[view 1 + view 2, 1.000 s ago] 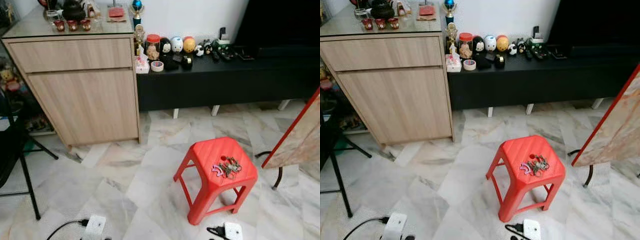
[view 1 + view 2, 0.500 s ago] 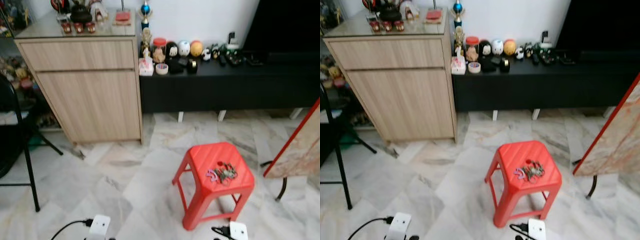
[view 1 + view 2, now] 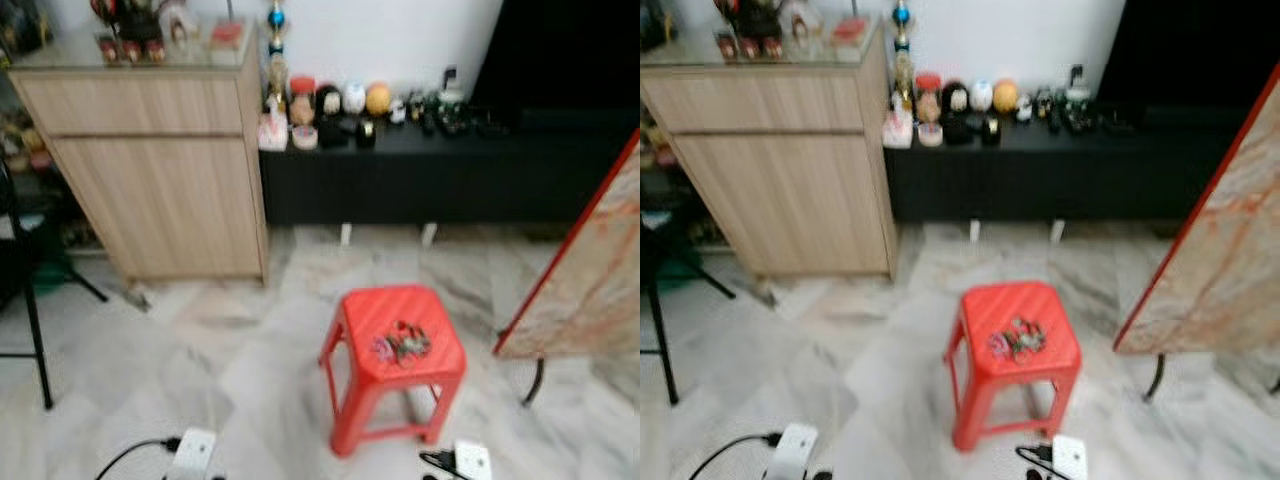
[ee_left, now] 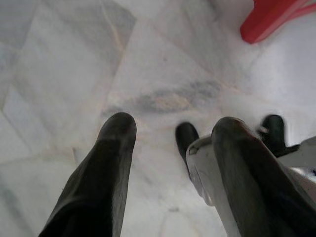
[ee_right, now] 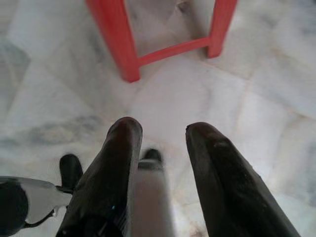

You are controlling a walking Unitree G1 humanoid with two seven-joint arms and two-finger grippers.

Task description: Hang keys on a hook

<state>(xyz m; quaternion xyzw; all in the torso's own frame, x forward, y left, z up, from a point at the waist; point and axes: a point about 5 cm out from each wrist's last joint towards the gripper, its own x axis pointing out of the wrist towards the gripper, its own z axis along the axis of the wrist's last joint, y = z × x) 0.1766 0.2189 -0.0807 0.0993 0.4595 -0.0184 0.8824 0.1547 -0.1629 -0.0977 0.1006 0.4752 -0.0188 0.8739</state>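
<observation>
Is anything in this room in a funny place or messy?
Yes. The keys lie in a tangled heap on the red stool, not hung up. A marble-patterned board stands tilted beside the stool. Nothing looks spilled or broken.

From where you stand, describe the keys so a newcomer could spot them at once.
On the marble floor in front of the long black cabinet stands a red plastic stool. The keys lie on its seat, a small tangled bunch with a purple piece, the only thing on the stool.
</observation>
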